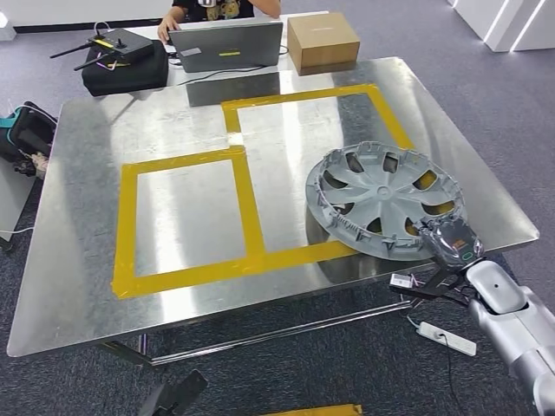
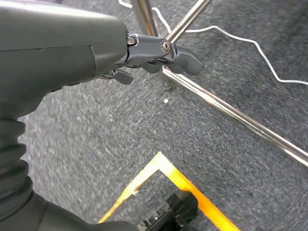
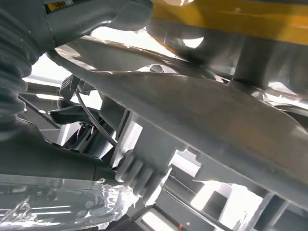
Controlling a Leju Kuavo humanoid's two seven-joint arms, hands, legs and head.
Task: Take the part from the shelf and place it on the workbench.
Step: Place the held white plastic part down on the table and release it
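Right hand (image 1: 452,243) grips grey spoked hubcap (image 1: 382,195) on workbench (image 1: 85,225).

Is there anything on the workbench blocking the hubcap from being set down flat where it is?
Nothing visible blocks it. The hubcap already sits on the workbench, overlapping the yellow tape, with the right hand gripping its near rim. The laptop and cardboard box stand at the far edge.

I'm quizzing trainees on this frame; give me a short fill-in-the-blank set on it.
1. The grey plastic wheel cover lies on the ____ metal workbench.
2. The robot's ____ hand holds its rim.
3. The taped rectangles are ____.
4. The left hand hangs over grey ____.

Missing: shiny; right; yellow; carpet
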